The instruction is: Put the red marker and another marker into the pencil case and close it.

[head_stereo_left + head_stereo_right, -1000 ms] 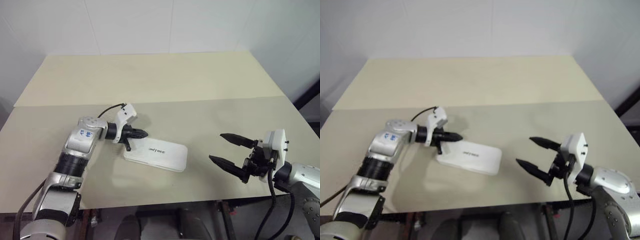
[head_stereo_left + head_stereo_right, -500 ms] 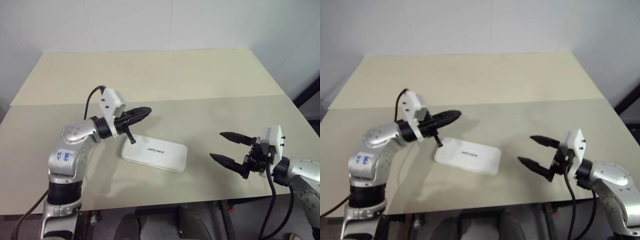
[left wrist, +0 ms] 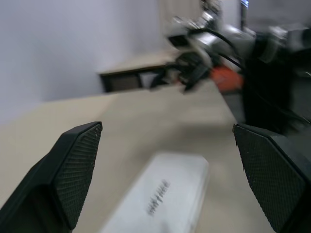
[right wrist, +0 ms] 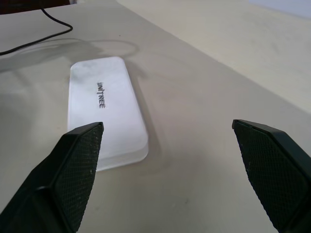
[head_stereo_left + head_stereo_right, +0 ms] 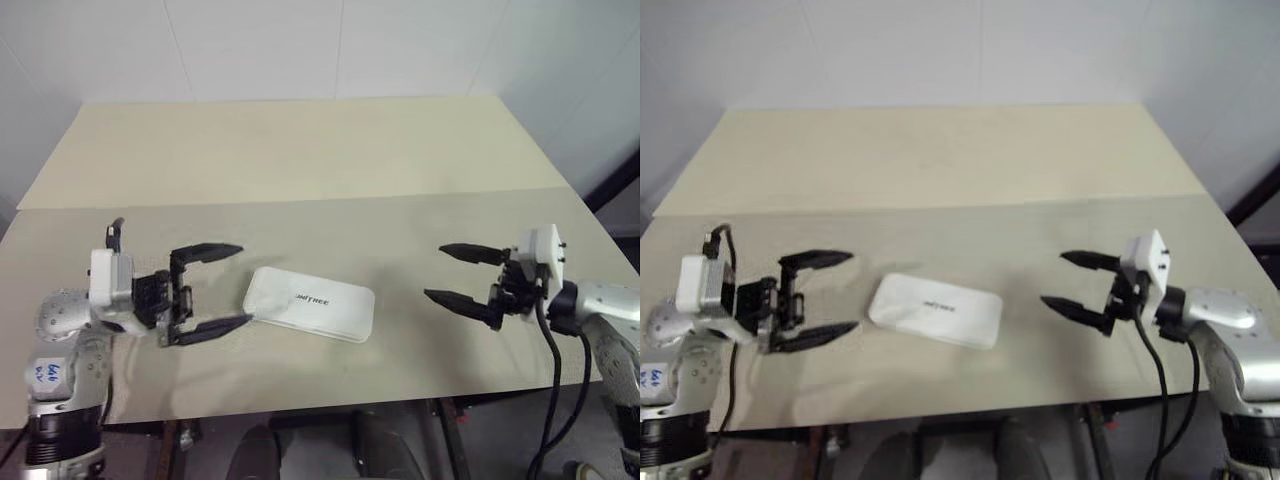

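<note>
The pencil case [image 5: 310, 303] lies shut and flat on the table, its dark lettering facing up; it also shows in the wrist views [image 3: 160, 204] [image 4: 107, 109]. The red marker and the other marker are hidden. My left gripper [image 5: 245, 283] hovers just left of the case, pointing at its left end, open, with nothing between its fingers. On the other side of the case, about a hand's width away, my right gripper [image 5: 434, 271] points at it, also open and empty.
The beige table [image 5: 300, 160] has a seam across its middle and white walls behind it. Its front edge runs just below both grippers. A black cable trails from my right wrist [image 5: 548, 340].
My left gripper has drawn back from the case's left end towards the table's near left and has gone from shut to open. The right gripper has edged slightly forward, still open.
</note>
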